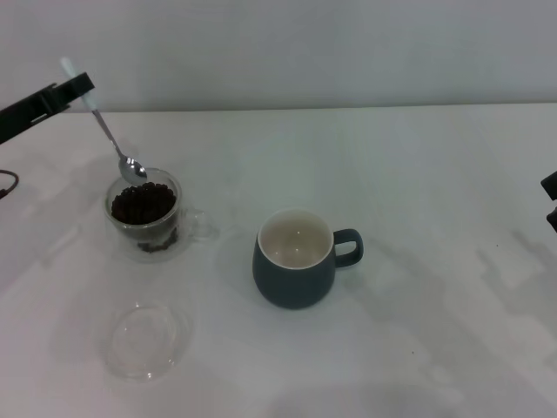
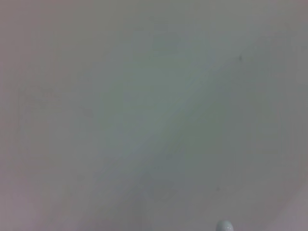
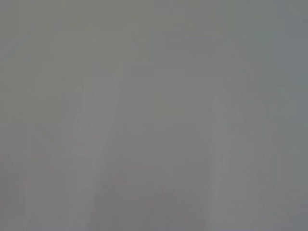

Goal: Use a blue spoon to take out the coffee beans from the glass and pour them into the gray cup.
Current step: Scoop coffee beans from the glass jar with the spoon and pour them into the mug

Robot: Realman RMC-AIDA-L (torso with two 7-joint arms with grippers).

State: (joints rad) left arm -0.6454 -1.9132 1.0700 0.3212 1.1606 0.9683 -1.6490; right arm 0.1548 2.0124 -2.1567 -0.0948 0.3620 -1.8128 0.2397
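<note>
In the head view my left gripper [image 1: 77,88] at the far left is shut on the pale handle of the blue spoon [image 1: 108,132]. The spoon slants down, its shiny bowl just above the far rim of the glass [image 1: 146,218]. Dark coffee beans [image 1: 143,203] fill the glass. The gray cup [image 1: 296,258] stands to the right of it, its cream inside bare, handle pointing right. A pale tip of the spoon [image 2: 224,226] shows at the edge of the left wrist view. My right gripper [image 1: 551,198] is parked at the right edge.
A flat clear glass dish [image 1: 146,340] lies on the white table [image 1: 418,174] in front of the glass, near the front edge. A grey wall stands behind the table. The right wrist view shows only a plain grey surface.
</note>
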